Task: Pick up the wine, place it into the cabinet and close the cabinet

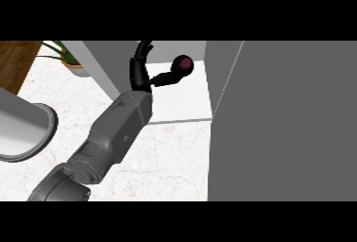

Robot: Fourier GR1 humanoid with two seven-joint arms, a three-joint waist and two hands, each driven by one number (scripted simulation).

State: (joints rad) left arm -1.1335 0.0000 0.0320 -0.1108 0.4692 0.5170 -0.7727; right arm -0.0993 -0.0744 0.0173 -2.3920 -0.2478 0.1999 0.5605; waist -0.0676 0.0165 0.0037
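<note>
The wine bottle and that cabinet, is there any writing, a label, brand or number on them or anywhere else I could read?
None: no readable text shows anywhere.
Wine bottle: only its dark red end shows, no label in sight.
Cabinet: plain grey door, no markings.
Left hand and forearm: no lettering.
Potted plant and grey round object at the left: no signs.

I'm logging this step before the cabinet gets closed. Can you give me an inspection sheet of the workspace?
Surface: white marbled counter, bare in front of the cabinet.
Job's things: wine bottle inside the open cabinet; cabinet door open, filling the view's right.
Clutter: potted plant at far left; grey round object at left edge.
Hands: left hand in the cabinet, thumb at the bottle, fingers partly bent; right hand not in view.
Cables: nothing seen.
Surroundings: wooden panel at upper left.
</note>
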